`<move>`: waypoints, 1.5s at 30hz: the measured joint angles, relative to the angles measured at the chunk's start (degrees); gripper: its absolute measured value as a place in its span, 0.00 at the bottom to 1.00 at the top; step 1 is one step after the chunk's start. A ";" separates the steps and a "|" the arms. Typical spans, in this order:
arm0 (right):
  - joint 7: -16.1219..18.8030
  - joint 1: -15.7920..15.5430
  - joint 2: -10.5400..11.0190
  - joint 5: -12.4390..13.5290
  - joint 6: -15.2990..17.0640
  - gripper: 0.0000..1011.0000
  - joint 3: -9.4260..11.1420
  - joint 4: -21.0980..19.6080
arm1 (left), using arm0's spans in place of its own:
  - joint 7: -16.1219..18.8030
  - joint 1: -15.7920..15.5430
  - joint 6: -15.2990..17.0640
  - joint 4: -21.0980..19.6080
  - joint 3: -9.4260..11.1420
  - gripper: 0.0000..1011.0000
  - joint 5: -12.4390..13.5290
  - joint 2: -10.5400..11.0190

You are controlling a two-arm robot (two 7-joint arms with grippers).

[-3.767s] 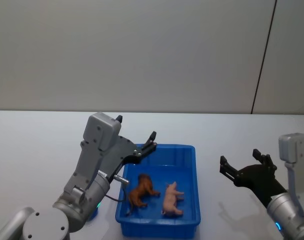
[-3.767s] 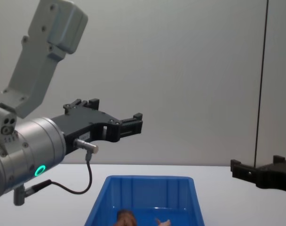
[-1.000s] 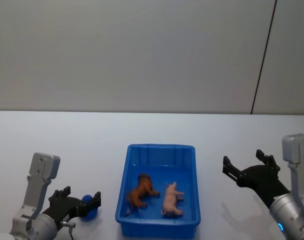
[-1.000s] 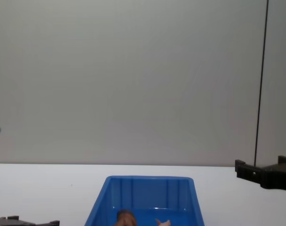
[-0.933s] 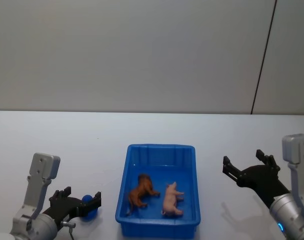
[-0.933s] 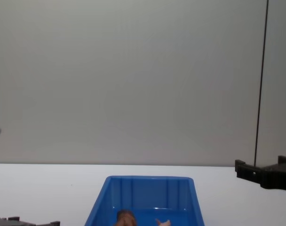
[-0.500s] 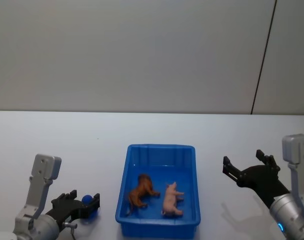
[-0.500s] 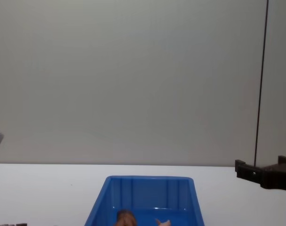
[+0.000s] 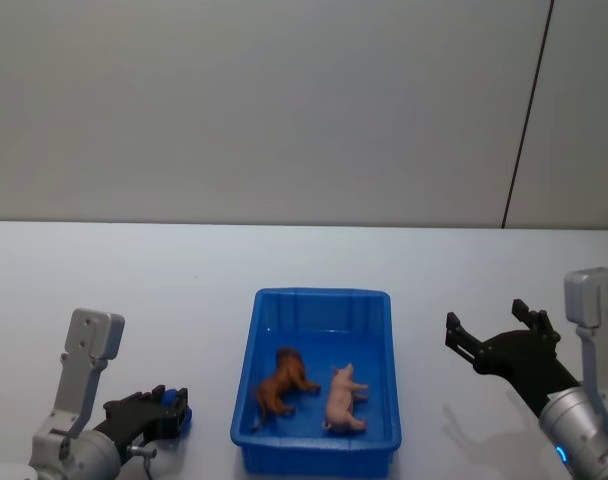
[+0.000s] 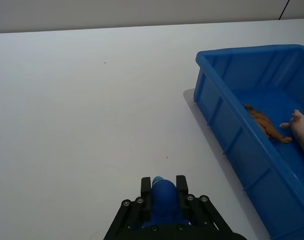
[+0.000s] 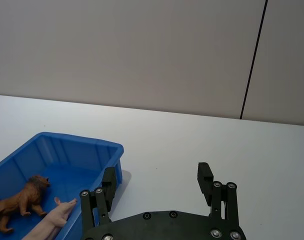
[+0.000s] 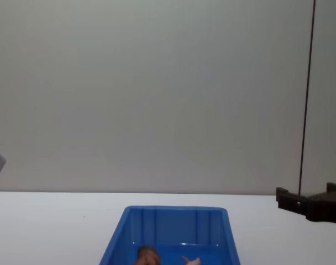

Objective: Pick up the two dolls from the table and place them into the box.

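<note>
The left gripper (image 9: 156, 415) sits low at the near left of the table (image 9: 184, 270), well apart from the box (image 9: 322, 297). Its fingers (image 10: 147, 189) are drawn in close around a small blue rounded object (image 10: 164, 196); in the left wrist view this object fills the narrow gap between them, so the gripper looks closed on it. What the blue object is I cannot tell.

The right gripper (image 9: 494, 343) hovers at the near right, just beside the box, with its fingers (image 11: 205, 176) spread wide and nothing between them.

Both dolls lie inside the box. The brown doll (image 9: 282, 382) is on the left side of the floor, leaning over on its legs, and the pink doll (image 9: 343, 397) lies on its side just to the right, close but not clearly touching. They look like they were dropped in, not set upright.

With both dolls in the box and the left gripper closing on the blue object, I judge the task is still under way.
</note>
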 joint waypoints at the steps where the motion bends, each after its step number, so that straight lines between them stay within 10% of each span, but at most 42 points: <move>1: 0.00 0.00 0.00 0.00 0.00 0.99 0.00 0.00 | 0.03 0.02 0.02 -0.09 0.00 0.29 0.00 -0.01; 23: 0.00 0.00 0.00 0.00 0.00 0.99 0.00 0.00 | -1.74 -1.22 -2.13 -4.78 -0.26 0.15 4.61 -0.10; 45: 0.00 0.00 0.00 0.00 0.00 0.99 0.00 0.00 | -17.50 -5.69 -10.88 -4.47 -0.21 0.08 6.48 -1.59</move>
